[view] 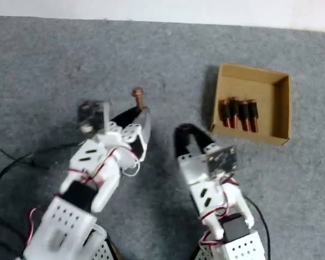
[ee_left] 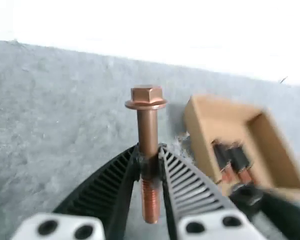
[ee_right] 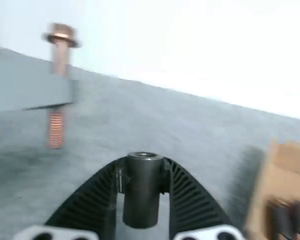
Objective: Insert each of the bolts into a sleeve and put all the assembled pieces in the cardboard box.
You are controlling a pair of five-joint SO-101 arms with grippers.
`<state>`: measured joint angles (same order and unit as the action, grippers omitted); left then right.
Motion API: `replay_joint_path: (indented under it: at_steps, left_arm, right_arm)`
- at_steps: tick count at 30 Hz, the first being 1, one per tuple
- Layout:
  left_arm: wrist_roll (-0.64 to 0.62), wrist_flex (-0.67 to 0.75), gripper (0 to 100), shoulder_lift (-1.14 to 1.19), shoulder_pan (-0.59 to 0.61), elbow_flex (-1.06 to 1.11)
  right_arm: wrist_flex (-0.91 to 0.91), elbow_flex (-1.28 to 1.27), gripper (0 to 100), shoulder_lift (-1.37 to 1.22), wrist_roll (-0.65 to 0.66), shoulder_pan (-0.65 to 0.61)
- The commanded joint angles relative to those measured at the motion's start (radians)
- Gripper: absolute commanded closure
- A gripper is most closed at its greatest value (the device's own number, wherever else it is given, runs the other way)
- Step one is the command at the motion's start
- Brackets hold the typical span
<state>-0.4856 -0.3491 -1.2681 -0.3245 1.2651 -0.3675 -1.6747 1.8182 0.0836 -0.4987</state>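
Bolt [ee_left: 148,125] coppery, hex-flanged; sleeve [ee_right: 142,187] apparently plain black.

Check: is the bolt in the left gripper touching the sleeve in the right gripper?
Apart. The right wrist view shows the bolt held well off to the side of the sleeve, with bare carpet between them.
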Motion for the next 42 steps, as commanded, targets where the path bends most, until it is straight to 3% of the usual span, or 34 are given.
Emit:
replay_joint_path:
  at_steps: [1,8,13,18,24,37,42]
  left_arm:
    - [-0.041,0.028,100,-0.223,0.010,0.038]
    - [-0.038,0.031,100,-0.585,0.005,0.156]
    - [-0.040,0.031,100,-0.529,-0.027,0.154]
    - [-0.034,0.029,100,-0.532,-0.196,0.208]
    - [0.097,0.031,100,-0.533,-0.236,0.209]
    - [0.091,0.031,100,-0.533,-0.147,0.223]
    - [0.011,0.031,100,-0.532,-0.116,0.223]
  right_arm:
    - [0.048,-0.113,99.3,0.008,0.000,-0.122]
    - [0.104,-0.113,99.3,0.008,-0.006,-0.189]
    - [0.157,-0.113,99.3,0.008,-0.003,-0.191]
    - [0.094,-0.113,99.3,0.013,-0.005,-0.188]
    - [0.071,-0.113,99.3,0.018,0.000,-0.185]
    - [0.070,-0.113,99.3,0.010,0.000,-0.186]
    - [0.070,-0.113,99.3,0.010,0.000,-0.186]
